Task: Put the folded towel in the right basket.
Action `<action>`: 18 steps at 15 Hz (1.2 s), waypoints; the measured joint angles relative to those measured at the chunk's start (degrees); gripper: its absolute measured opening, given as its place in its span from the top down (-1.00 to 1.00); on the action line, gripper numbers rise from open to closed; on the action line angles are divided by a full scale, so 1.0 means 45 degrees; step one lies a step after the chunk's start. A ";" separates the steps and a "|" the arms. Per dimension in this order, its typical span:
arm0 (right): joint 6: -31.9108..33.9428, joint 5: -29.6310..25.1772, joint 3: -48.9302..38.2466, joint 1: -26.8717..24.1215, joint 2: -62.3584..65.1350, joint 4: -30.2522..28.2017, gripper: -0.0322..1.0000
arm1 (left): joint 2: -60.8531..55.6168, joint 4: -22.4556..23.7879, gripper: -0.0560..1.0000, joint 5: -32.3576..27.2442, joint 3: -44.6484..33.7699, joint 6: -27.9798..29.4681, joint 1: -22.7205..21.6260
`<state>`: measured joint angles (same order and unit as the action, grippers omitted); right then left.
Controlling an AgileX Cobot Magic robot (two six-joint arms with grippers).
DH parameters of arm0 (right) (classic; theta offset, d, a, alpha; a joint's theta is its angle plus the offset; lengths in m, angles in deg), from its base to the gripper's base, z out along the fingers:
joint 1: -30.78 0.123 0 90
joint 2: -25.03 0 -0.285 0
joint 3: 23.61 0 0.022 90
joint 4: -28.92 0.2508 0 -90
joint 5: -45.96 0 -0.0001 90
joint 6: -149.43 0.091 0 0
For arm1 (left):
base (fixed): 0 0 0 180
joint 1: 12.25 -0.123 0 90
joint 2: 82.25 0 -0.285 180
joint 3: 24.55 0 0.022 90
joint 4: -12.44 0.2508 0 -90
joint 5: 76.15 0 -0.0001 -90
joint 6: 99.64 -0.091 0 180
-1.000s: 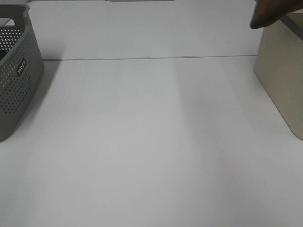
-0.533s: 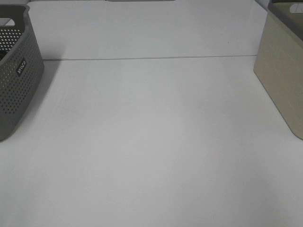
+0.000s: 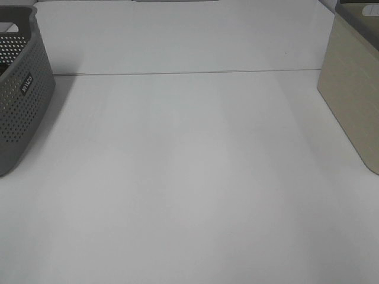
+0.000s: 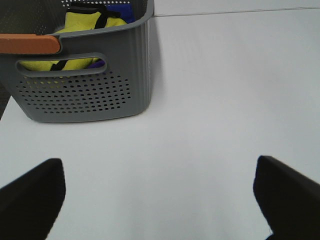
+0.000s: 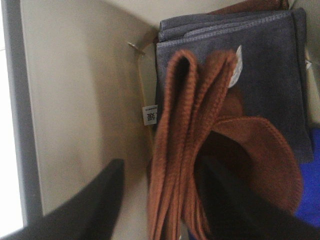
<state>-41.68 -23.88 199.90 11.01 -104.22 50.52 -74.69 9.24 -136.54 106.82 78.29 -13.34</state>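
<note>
The folded towel point(image 5: 175, 150) is rust-brown and shows only in the right wrist view. It hangs down between my right gripper's point(image 5: 162, 172) two black fingers, inside the beige right basket point(image 5: 75, 100). Its far end is over a folded grey-blue towel point(image 5: 270, 75) in that basket. The gripper looks partly open around the towel. In the overhead view only the beige basket's side point(image 3: 355, 100) shows at the right edge; both arms are out of that view. My left gripper point(image 4: 160, 200) is open and empty over bare table.
A grey perforated basket point(image 3: 21, 89) stands at the table's left edge. In the left wrist view point(image 4: 85, 90) it holds yellow and black cloth point(image 4: 85, 25). The white table point(image 3: 189, 177) spreads between the two baskets.
One second ago a brown shape showed over the right basket at the overhead view's top right. It has since dropped out of that view.
</note>
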 joint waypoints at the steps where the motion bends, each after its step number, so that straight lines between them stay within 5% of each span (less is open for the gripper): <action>1: 0.0051 0.0000 0.0000 0.0000 0.0038 0.0000 -0.37 | 0.0000 0.0000 -0.94 0.0000 0.0000 0.0000 0.0000; 4: 0.0076 0.0000 0.0000 0.0407 0.0547 -0.0025 -0.60 | 0.0000 0.0000 -0.94 0.0000 0.0000 0.0000 0.0000; 11: 0.1273 -0.0013 -0.0293 0.3998 0.3603 -0.1770 -0.63 | 0.0000 0.0000 -0.94 0.0000 0.0000 0.0000 0.0000; 18: 0.1592 -0.0013 -0.7194 0.4584 0.9524 -0.2419 -0.63 | 0.0000 0.0000 -0.94 0.0000 0.0000 0.0000 0.0000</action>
<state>-34.52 -23.94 167.52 31.64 -61.37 39.63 -74.69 9.24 -136.54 106.82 78.29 -13.34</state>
